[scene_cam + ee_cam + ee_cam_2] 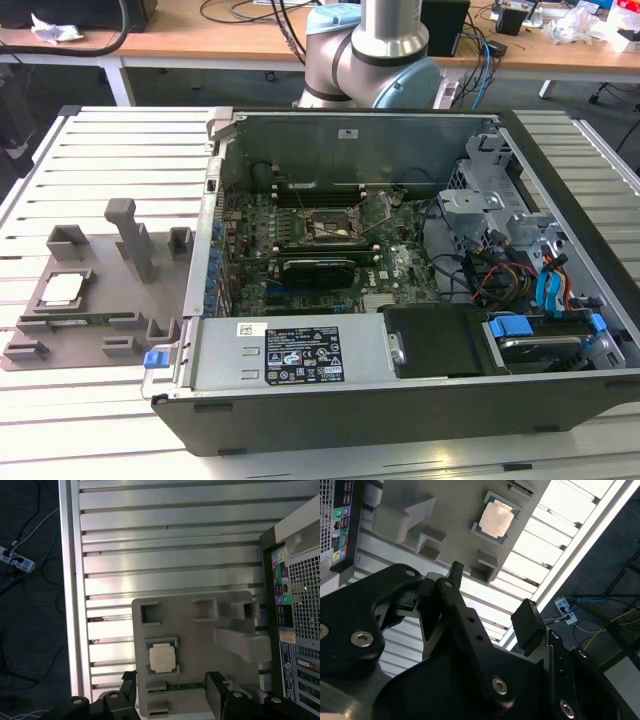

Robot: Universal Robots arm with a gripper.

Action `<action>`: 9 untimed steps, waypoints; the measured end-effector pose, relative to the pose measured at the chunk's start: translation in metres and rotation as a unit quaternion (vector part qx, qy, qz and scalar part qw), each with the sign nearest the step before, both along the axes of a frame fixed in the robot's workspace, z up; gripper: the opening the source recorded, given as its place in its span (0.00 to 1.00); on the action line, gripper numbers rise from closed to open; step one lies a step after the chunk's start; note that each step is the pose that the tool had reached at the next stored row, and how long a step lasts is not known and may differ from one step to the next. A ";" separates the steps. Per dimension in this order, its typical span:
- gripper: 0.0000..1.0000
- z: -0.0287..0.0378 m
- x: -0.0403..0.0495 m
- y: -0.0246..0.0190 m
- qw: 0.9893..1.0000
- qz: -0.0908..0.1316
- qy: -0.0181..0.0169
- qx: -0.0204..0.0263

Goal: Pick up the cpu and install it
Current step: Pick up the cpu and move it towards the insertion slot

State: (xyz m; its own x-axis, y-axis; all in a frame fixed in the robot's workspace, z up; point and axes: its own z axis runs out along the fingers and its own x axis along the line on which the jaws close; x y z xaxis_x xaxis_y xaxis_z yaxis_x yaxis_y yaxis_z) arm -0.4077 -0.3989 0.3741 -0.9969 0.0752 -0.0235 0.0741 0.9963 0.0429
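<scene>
The cpu, a small square chip with a pale metal top, lies flat in a pocket of the grey holder on the slatted table, at the exterior view's left of the open computer case. In the first wrist view the cpu lies well below my gripper, which is open with nothing between its black fingers. The second wrist view shows the cpu beyond the open gripper, clearly apart from it. Inside the case, the motherboard's socket stands with its frame raised.
The grey holder carries several raised blocks and an upright post. A black card lies across the motherboard below the socket. The case's rear panel stands beside the holder. Cables and a power strip lie on the floor past the table edge.
</scene>
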 end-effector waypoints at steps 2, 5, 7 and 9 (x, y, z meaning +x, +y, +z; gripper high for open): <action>0.66 -0.0012 0.0000 0.0000 1.000 0.000 0.000 0.000; 0.66 -0.0025 0.0000 0.0000 1.000 0.000 0.000 0.000; 0.66 -0.0038 0.0000 0.0000 1.000 0.000 0.000 0.000; 0.66 -0.0047 0.0000 0.0000 1.000 0.000 0.000 0.000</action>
State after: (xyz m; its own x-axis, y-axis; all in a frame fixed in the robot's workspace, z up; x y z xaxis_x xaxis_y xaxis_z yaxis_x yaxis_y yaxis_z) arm -0.4077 -0.3988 0.3694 -0.9969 0.0753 -0.0235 0.0742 0.9963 0.0429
